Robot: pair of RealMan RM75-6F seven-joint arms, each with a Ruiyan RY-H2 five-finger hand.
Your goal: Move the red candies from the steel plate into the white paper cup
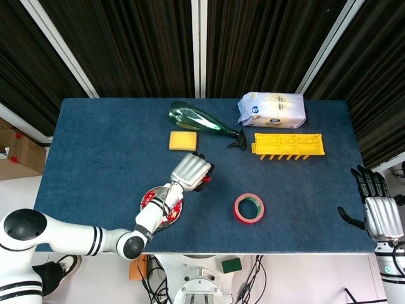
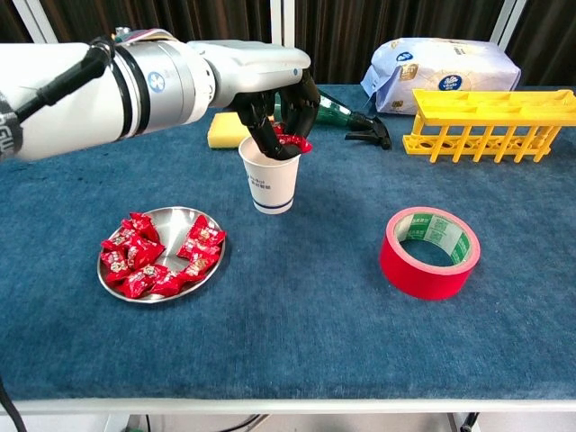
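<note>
On the tabletop (image 2: pixel 297 342), the paper cup (image 2: pixel 271 180) stands at centre; the steel plate (image 2: pixel 117 281) at 8 o'clock, the tape roll (image 2: pixel 429 251) at 4 o'clock, the sponge (image 2: pixel 225 130) at 11 o'clock.

Left hand (image 2: pixel 274 99) over white paper cup (image 2: pixel 272 174), red candy (image 2: pixel 292 142) in its fingers (image 2: pixel 263 133).
</note>
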